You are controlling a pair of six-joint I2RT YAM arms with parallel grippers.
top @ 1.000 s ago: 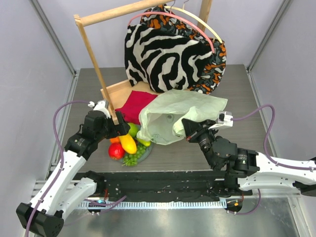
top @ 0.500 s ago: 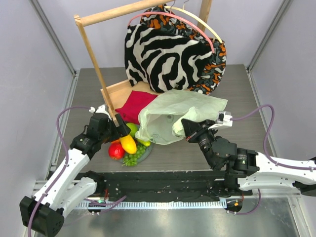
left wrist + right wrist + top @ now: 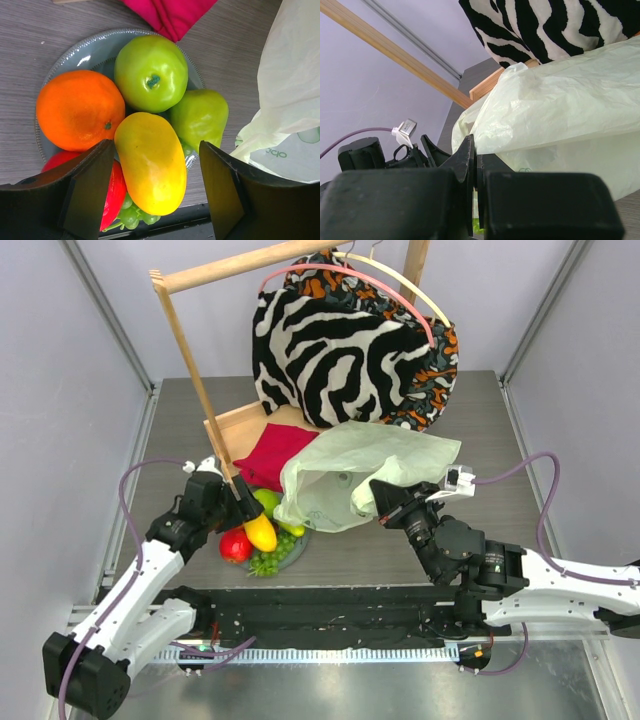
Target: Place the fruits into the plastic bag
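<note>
Left wrist view shows the yellow mango (image 3: 150, 165) topping the fruits (image 3: 150, 80) on the plate (image 3: 62, 57), just beside the plastic bag (image 3: 295, 90). Your left gripper (image 3: 155, 146) has dropped over the mango in the last second, jaws spread but narrowing, so a grasp looks imminent. Your right gripper (image 3: 380, 492) stays pinched on the bag's rim.

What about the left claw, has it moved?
Yes. The left gripper slid slightly toward the near edge, away from the wooden frame, over the yellow mango.
</note>
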